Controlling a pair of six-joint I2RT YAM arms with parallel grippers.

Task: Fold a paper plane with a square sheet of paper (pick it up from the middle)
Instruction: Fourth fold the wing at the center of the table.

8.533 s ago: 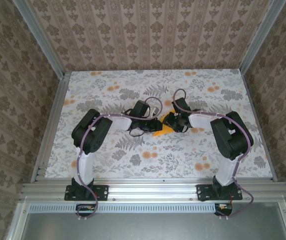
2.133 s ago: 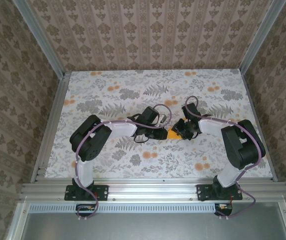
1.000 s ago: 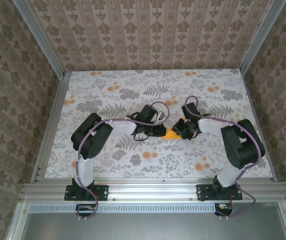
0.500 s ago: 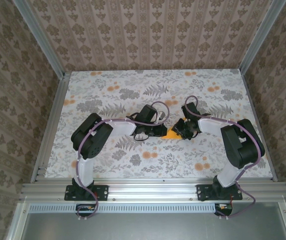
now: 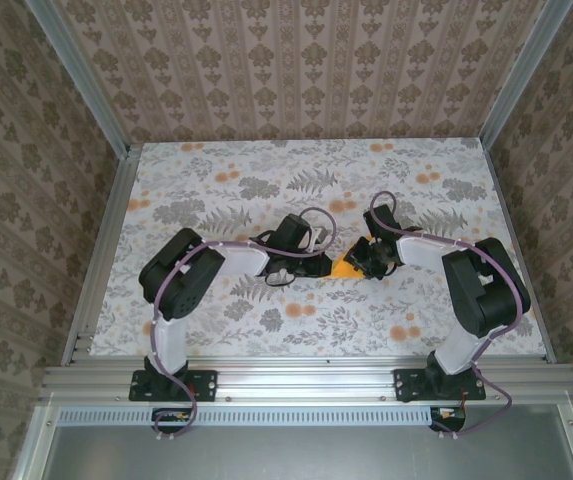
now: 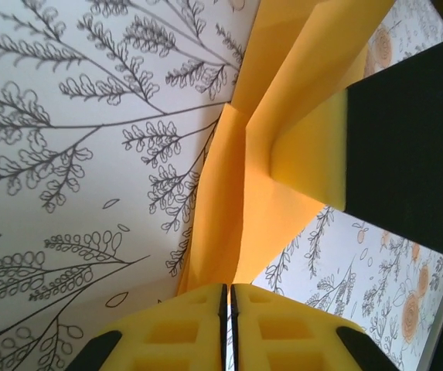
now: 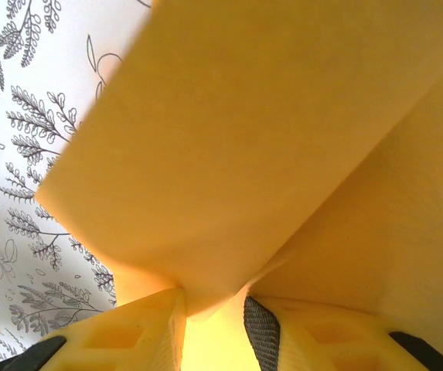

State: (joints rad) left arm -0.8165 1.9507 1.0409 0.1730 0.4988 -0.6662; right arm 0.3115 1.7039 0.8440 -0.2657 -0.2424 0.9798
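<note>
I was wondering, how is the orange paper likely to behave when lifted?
Probably floppy: the orange paper bows between its creases. Likely light, being a thin sheet. It may tear if the left fingers and right fingers pull it apart.

The sheet of paper point(image 5: 344, 268) is bright orange, folded into overlapping flaps with sharp creases and a narrow, pointed outline. It sits mid-counter, slightly right of centre, its left end at the left fingertips point(image 6: 227, 297) and its right end under the right hand's parted fingers.
</note>
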